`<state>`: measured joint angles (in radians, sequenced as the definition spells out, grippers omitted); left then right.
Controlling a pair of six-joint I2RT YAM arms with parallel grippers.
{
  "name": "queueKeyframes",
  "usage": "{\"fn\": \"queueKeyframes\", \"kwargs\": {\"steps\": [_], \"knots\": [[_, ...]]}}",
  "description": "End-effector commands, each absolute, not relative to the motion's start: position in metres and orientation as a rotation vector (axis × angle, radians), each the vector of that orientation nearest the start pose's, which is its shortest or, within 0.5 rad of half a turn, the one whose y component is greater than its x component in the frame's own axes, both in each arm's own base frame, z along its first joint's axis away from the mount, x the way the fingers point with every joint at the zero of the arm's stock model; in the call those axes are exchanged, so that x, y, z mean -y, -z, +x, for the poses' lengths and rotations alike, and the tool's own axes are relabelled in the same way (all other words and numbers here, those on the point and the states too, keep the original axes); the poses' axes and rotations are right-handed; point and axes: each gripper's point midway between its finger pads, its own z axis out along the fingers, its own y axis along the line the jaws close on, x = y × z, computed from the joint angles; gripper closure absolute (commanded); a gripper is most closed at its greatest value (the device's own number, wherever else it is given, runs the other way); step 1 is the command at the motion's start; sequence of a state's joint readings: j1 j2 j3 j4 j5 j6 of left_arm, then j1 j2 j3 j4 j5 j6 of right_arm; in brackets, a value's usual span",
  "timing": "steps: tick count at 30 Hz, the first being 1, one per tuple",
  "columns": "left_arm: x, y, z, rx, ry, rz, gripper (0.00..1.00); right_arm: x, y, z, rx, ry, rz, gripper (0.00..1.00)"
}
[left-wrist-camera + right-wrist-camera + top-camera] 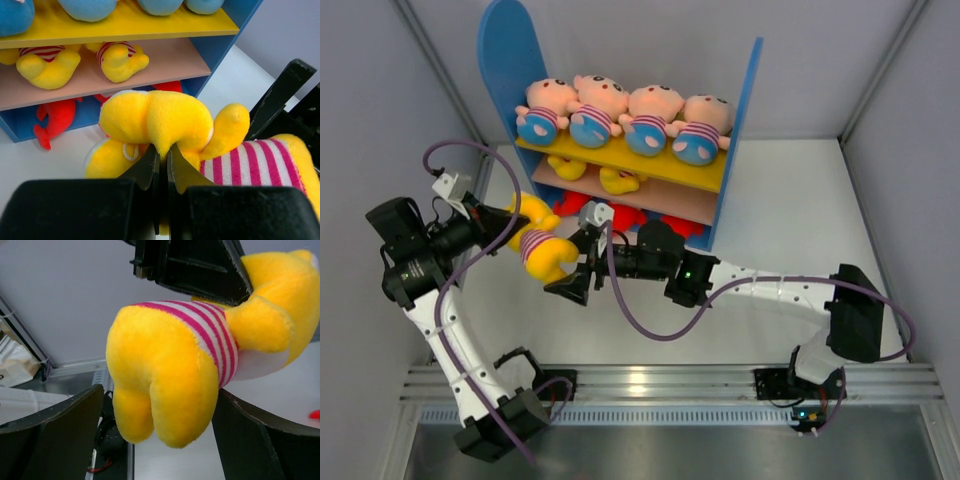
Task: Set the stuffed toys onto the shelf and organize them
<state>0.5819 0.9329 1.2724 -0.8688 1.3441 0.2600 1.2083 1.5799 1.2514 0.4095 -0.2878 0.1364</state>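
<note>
A yellow striped-shirt animal point(542, 250) hangs in the air in front of the shelf point(745, 110). My left gripper point(517, 226) is shut on its head point(160, 117), jaws pinched into the plush point(162, 152). My right gripper point(574, 272) is open, its fingers on either side of the toy's legs point(160, 390), and the right finger point(260, 440) is close against the plush. Several baby dolls point(605, 110) sit on the yellow upper board point(125, 25). Two yellow animals point(47, 65) lie on the pinkish lower board point(170, 57). Red sharks point(57, 117) lie beneath it.
The shelf stands at the back centre of the white table point(780, 200), with grey walls close on both sides. A metal rail point(660, 380) runs along the near edge by the arm bases. The right arm point(760, 285) stretches across the table in front of the shelf.
</note>
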Motion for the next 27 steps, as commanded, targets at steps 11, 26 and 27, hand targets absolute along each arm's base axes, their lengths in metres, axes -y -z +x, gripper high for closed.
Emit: {"fn": "queueKeyframes", "kwargs": {"steps": [11,26,27], "knots": [[0.055,-0.364,0.223,-1.676,0.779,0.473,1.0,-0.522,-0.413,0.13,-1.109,-1.436,-0.892,0.16],[0.056,-0.364,0.222,-1.66,0.778,0.497,1.0,-0.509,-0.421,0.172,-1.278,-1.635,-0.603,0.16],[0.055,-0.363,0.223,-1.666,0.768,0.493,1.0,-0.511,-0.421,0.172,-1.278,-1.64,-0.601,0.21]]}}
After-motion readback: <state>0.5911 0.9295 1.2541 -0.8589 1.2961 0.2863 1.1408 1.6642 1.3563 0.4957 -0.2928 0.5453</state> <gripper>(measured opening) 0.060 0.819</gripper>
